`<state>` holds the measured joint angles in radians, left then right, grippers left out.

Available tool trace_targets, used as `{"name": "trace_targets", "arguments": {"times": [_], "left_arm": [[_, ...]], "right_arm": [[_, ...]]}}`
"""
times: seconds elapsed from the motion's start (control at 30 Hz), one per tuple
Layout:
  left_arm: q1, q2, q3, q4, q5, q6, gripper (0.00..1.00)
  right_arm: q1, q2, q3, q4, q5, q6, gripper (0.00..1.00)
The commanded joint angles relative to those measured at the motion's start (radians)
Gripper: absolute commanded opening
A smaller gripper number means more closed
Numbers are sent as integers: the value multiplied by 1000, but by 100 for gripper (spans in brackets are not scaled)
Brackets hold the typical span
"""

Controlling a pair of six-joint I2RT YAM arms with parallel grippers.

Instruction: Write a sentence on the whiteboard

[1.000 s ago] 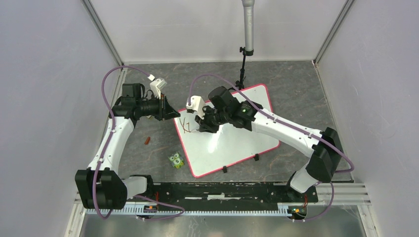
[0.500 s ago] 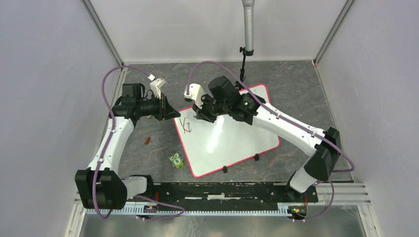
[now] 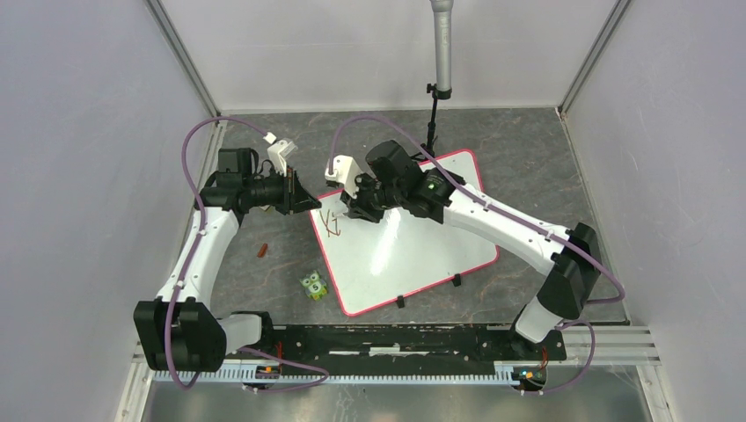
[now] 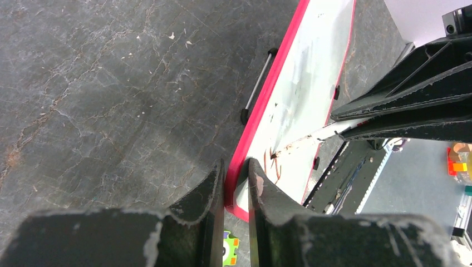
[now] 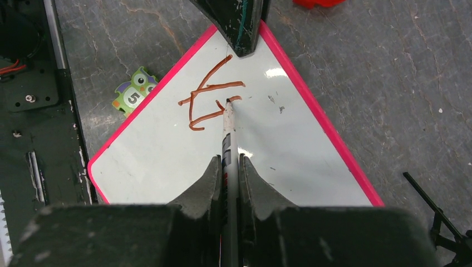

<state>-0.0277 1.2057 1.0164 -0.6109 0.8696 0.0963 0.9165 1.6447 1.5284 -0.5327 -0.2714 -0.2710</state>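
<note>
- On the grey surface [image 3: 528,149], turned at an angle between the two arms, lies the whiteboard [image 3: 413,255]. Why does the left gripper [image 3: 303,200] sit at its corner?
- It probably steadies the board so that it does not slide under the writing. The left wrist view shows this best: the red frame of the whiteboard [image 4: 311,83] passes between the two fingers of the left gripper [image 4: 235,167], which are closed on it. From above, one sees only that the gripper meets the corner.
- And the right gripper [image 3: 356,209]?
- It is clamped on a marker [image 5: 228,133], held lengthwise between the fingers with the tip pointing ahead. The top view hides the marker under the wrist. The right wrist view shows the right gripper [image 5: 229,164] and the tip at the end of a short stroke, seemingly touching the board.
- How far is the sentence [image 5: 214,86]?
- Only begun, one judges: a few brownish-red strokes near the held corner, like a first letter and the start of a second. The rest of the whiteboard [image 5: 183,161] is bare.
- Anything else nearby?
- A small owl toy [image 3: 313,285] lies just beside the board's near-left edge, apart from both grippers.
</note>
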Motion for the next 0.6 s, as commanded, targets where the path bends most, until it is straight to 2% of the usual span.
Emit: {"name": "trace_targets", "arguments": {"times": [0.0, 0.23, 0.57], "left_arm": [[-26, 20, 22, -6, -14, -19, 2], [-26, 18, 19, -6, -17, -19, 2], [-29, 18, 21, -6, -20, -21, 2]], "right_arm": [[-1, -28, -5, -1, -4, -8, 0], [-6, -84, -32, 8, 1, -8, 0], [-8, -73, -65, 20, 19, -20, 0]]}}
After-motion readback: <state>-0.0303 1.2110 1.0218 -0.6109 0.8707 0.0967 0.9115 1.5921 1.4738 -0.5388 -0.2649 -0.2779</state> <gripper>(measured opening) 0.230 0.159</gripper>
